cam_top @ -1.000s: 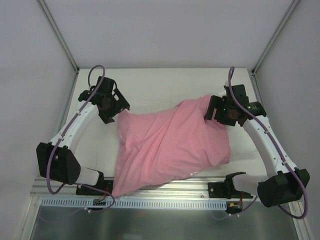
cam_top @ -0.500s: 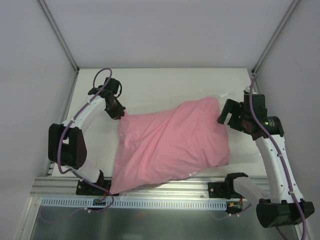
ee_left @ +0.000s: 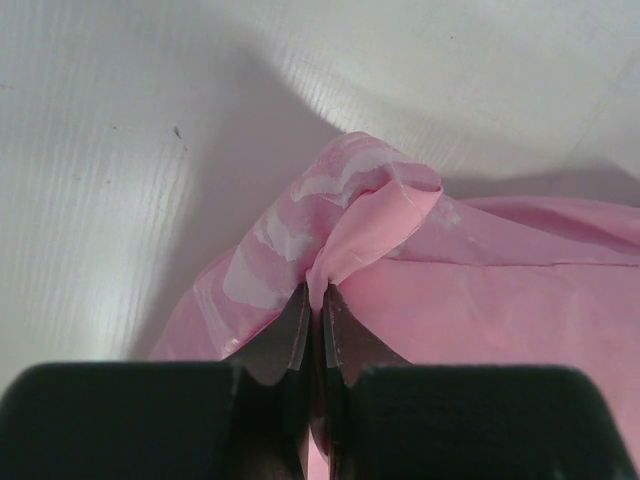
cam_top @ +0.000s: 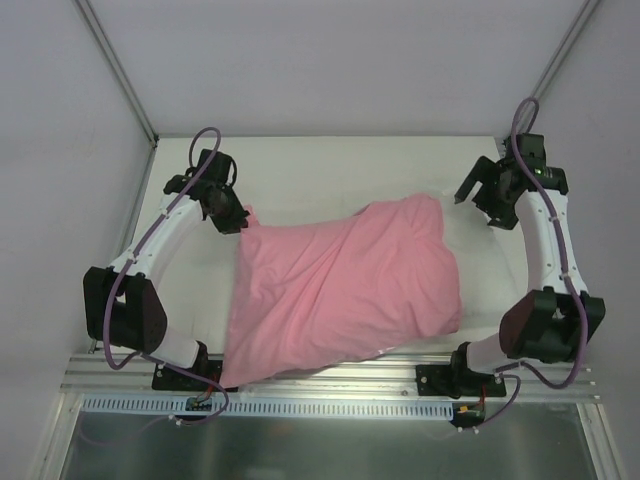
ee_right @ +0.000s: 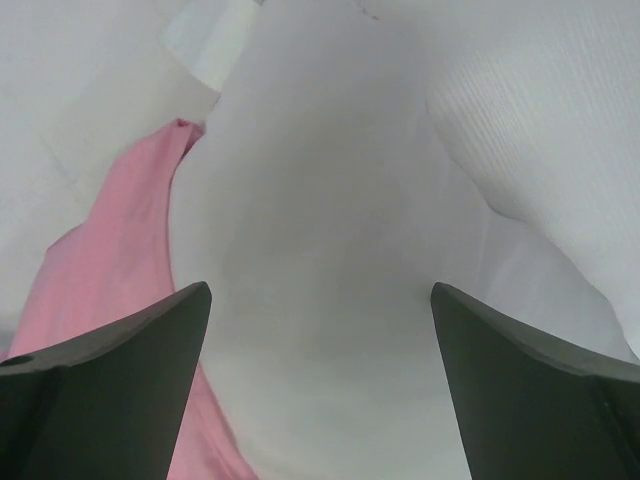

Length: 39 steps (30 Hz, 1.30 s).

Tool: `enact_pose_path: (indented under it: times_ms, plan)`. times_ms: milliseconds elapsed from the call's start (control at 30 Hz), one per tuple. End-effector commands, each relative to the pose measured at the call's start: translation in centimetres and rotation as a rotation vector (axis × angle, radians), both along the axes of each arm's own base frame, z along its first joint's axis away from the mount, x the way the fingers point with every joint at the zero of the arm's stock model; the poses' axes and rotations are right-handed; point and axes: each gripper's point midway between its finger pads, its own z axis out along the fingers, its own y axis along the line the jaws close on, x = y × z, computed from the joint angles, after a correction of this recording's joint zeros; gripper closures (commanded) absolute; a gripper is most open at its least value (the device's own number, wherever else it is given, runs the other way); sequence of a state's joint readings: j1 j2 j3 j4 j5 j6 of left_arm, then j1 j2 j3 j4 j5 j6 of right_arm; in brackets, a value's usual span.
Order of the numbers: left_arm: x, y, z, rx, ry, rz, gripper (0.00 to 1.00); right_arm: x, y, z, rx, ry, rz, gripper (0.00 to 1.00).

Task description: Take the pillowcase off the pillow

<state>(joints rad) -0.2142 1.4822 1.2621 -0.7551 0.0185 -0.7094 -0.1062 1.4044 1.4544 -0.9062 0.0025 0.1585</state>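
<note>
Top external view: the pillowcase [cam_top: 340,290] lies diagonally across the middle of the table [cam_top: 320,165], wrinkled, with its near-left corner over the table's near edge. It covers most of the pillow [ee_right: 300,200]; only a white end shows past the pink hem on the right side.

Left gripper [ee_left: 316,300]: the jaws are pressed together on a small pinch of fabric at the far-left corner of the pillowcase. The left wrist view shows the fold bunched above the fingertips, printed face turned outward. I judge that this grip sits at the closed end so that the cover can be drawn leftward off the filling.

Right gripper [cam_top: 480,198]: the jaws stand wide apart and hold nothing. It hangs near the far-right end of the bundle, and the right wrist view shows bare white pillow between the fingers [ee_right: 150,340], with the pink edge to one side. I judge that this arm is placed to pin or clamp the exposed pillow end as an anchor.

The removal is barely begun.
</note>
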Motion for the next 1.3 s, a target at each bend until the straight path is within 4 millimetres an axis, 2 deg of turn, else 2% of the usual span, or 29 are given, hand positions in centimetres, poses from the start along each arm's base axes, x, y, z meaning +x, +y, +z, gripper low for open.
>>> enact_pose_path:
  times_ms: [0, 67, 100, 133, 167, 200, 233, 333, 367, 400, 433, 500, 567, 600, 667, 700, 800, 833, 1033, 1133, 1167, 1267]
  plan:
    - [1.0, -0.9, 2.0, -0.045, -0.055, -0.063, 1.00, 1.9, -1.2, -1.4, -0.021, 0.055, -0.062, 0.04]
    - [0.9, -0.9, 1.9, -0.047, -0.053, -0.064, 1.00, 2.0, -0.6, -5.0, 0.013, 0.155, -0.054, 0.00]
    - [0.9, -0.9, 2.0, -0.045, -0.055, -0.065, 1.00, 1.9, -0.2, -6.1, 0.033, 0.176, -0.046, 0.09]
    - [0.9, -0.7, 2.1, -0.039, -0.061, -0.064, 1.00, 1.7, 1.1, -6.6, 0.098, 0.171, -0.012, 0.53]
    - [0.9, -0.6, 2.1, -0.032, -0.064, -0.065, 1.00, 1.3, 1.5, -7.7, 0.120, 0.173, -0.009, 0.84]
    - [0.9, -0.4, 2.1, -0.020, -0.068, -0.064, 1.00, 1.1, 1.7, -7.5, 0.135, 0.161, -0.022, 0.99]
    - [0.9, -0.1, 2.3, -0.014, -0.076, -0.064, 1.00, 1.0, 1.6, -7.1, 0.133, 0.143, -0.031, 0.99]
    - [0.5, 0.9, 2.5, -0.012, -0.080, -0.043, 1.00, 0.6, 0.5, -2.8, 0.102, 0.006, -0.084, 0.99]
    - [0.5, 2.1, 3.2, -0.015, -0.106, -0.007, 1.00, 0.3, -0.5, -1.5, 0.096, -0.034, -0.122, 0.99]
    - [0.1, 2.8, 3.0, -0.021, -0.097, 0.012, 1.00, -0.2, -1.0, 0.9, 0.100, -0.106, -0.151, 0.99]
    - [-0.2, 3.6, 3.7, -0.028, -0.124, 0.032, 1.00, -0.7, -2.2, 1.9, 0.114, -0.136, -0.197, 0.99]
    - [-0.7, 5.8, 3.8, -0.041, -0.130, 0.097, 1.00, -1.8, -2.9, 4.1, 0.134, -0.207, -0.234, 0.99]
    - [-1.3, 7.5, 4.6, -0.069, -0.162, 0.140, 1.00, -2.6, -4.1, 4.7, 0.172, -0.236, -0.294, 0.99]
    - [-1.6, 9.3, 4.6, -0.071, -0.166, 0.191, 1.00, -3.1, -4.3, 5.3, 0.181, -0.258, -0.309, 0.99]
    - [-2.3, 10.6, 5.3, -0.110, -0.196, 0.227, 1.00, -3.9, -5.5, 5.3, 0.210, -0.272, -0.359, 0.99]
    - [-2.6, 12.6, 5.6, -0.112, -0.213, 0.285, 1.00, -4.3, -5.8, 5.7, 0.214, -0.287, -0.372, 0.99]
    - [-3.2, 14.1, 6.9, -0.156, -0.258, 0.324, 1.00, -5.0, -6.8, 5.9, 0.228, -0.297, -0.413, 0.99]
    - [-3.5, 15.4, 7.2, -0.154, -0.269, 0.360, 1.00, -5.2, -6.8, 6.2, 0.231, -0.308, -0.421, 0.99]
    - [-3.7, 18.2, 9.6, -0.185, -0.313, 0.459, 1.00, -5.8, -7.1, 7.0, 0.220, -0.317, -0.446, 0.99]
    - [-3.5, 20.1, 11.2, -0.196, -0.353, 0.537, 1.00, -6.3, -7.5, 7.2, 0.203, -0.321, -0.465, 0.99]
    - [-3.3, 20.6, 12.4, -0.185, -0.383, 0.542, 1.00, -6.3, -7.5, 7.3, 0.206, -0.322, -0.465, 0.99]
    - [-2.1, 20.4, 13.4, -0.200, -0.395, 0.527, 1.00, -6.3, -7.5, 6.9, 0.209, -0.314, -0.469, 0.99]
